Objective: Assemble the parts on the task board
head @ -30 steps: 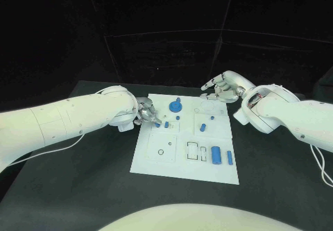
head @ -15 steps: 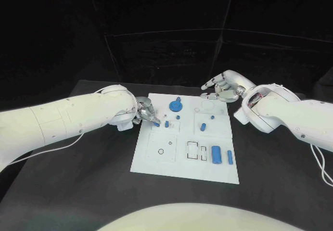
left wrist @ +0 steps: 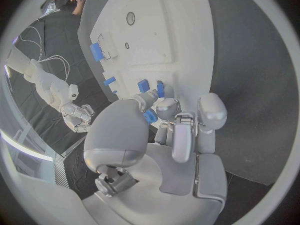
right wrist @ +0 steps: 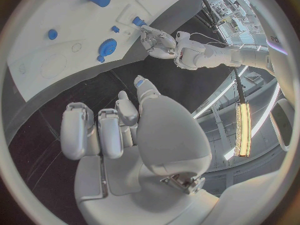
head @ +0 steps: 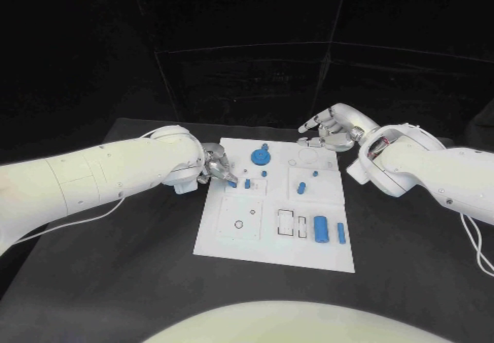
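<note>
My left hand [head: 214, 166] pinches a small blue plastic part [left wrist: 150, 116] at the flat white task board's [head: 232, 239] left edge; my right hand [head: 328, 130], fingers spread and empty, hovers beyond its far edge.

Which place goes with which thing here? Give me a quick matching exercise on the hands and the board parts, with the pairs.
Things:
1. left hand
2. right hand
3. round blue part
4. large blue cylinder

Places:
A. lying on the near right part of the task board
B. beyond the board's far right corner, holding nothing
C. at the board's left edge, fingertips on a small blue part
D. on the far part of the board, near its middle

Pairs: 1-C, 2-B, 3-D, 4-A
</note>
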